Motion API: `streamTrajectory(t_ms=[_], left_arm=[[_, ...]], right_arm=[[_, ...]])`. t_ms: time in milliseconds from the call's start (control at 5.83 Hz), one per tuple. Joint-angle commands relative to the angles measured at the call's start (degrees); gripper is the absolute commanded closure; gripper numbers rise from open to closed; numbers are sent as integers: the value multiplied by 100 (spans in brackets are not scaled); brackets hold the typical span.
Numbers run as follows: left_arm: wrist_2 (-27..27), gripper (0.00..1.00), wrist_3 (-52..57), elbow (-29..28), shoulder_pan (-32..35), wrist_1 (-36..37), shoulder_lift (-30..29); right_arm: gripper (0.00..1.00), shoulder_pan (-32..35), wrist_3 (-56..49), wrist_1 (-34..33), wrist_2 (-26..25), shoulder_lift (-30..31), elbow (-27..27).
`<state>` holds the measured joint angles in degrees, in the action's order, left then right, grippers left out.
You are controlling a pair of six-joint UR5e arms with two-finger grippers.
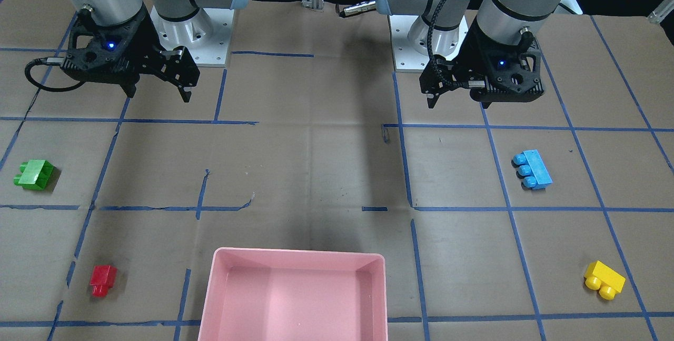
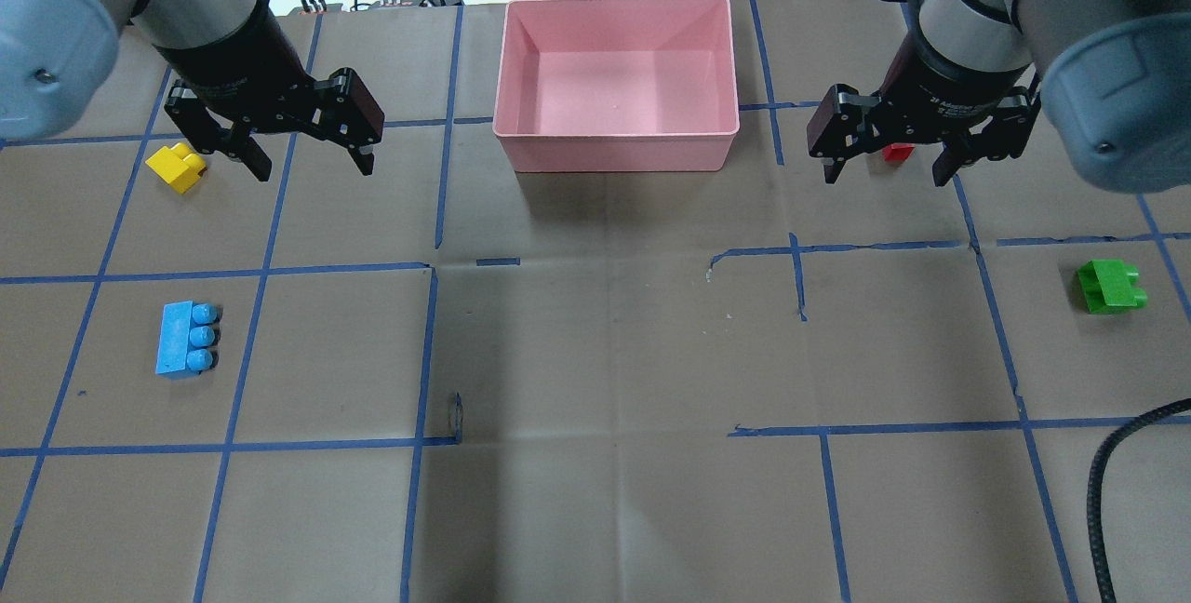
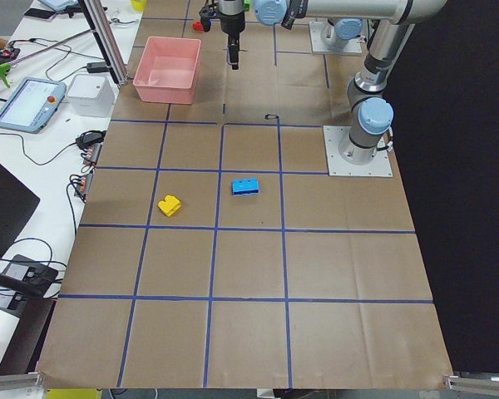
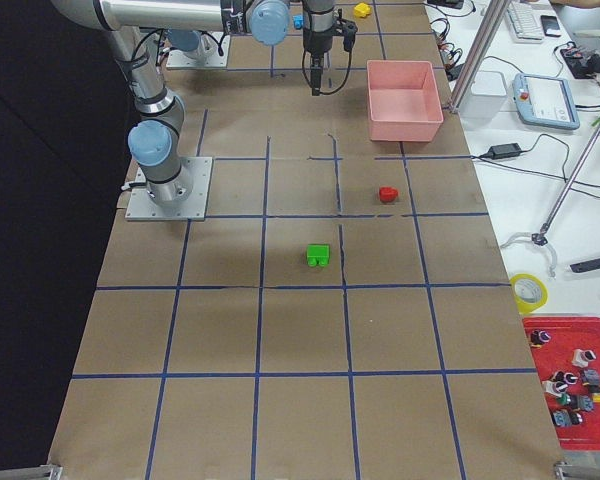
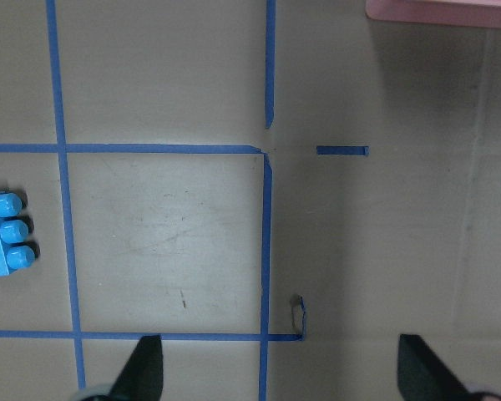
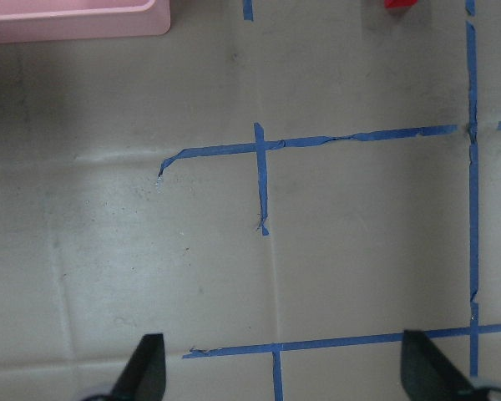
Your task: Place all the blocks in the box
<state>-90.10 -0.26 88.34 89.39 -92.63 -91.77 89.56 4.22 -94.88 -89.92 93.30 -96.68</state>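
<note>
The pink box [image 2: 614,145] stands at the table's far middle in the overhead view, with nothing in it; it is near the bottom edge in the front view [image 1: 221,288]. A yellow block [image 2: 177,166] and a light-blue three-stud block [image 2: 184,340] lie on my left side. A red block [image 2: 898,153] and a green block [image 2: 1110,287] lie on my right side. My left gripper [image 2: 314,170] is open and empty above the table, just right of the yellow block. My right gripper [image 2: 884,178] is open and empty, hanging in front of the red block.
Blue tape lines [image 2: 428,352] grid the brown table cover. A black cable [image 2: 1117,454] loops in at the near right. Beyond the table's far edge are a tablet [image 3: 29,104], cables and a red tray of small parts [image 4: 570,380].
</note>
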Motion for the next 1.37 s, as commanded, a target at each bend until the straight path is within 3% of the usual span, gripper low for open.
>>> streamTrajectory(t_ms=[0, 858, 1030, 1201], left_arm=[[-16, 2, 8, 7, 8, -18, 1], [-51, 2, 17, 34, -97, -1, 141], [-191, 2, 592, 51, -619, -44, 168], [-227, 2, 1206, 60, -1643, -27, 159]], right_arm=[[0, 0, 0, -4, 1, -5, 0], [0, 0, -9, 5, 18, -14, -9], [0, 0, -9, 5, 19, -14, -9], [0, 0, -9, 5, 19, -14, -9]])
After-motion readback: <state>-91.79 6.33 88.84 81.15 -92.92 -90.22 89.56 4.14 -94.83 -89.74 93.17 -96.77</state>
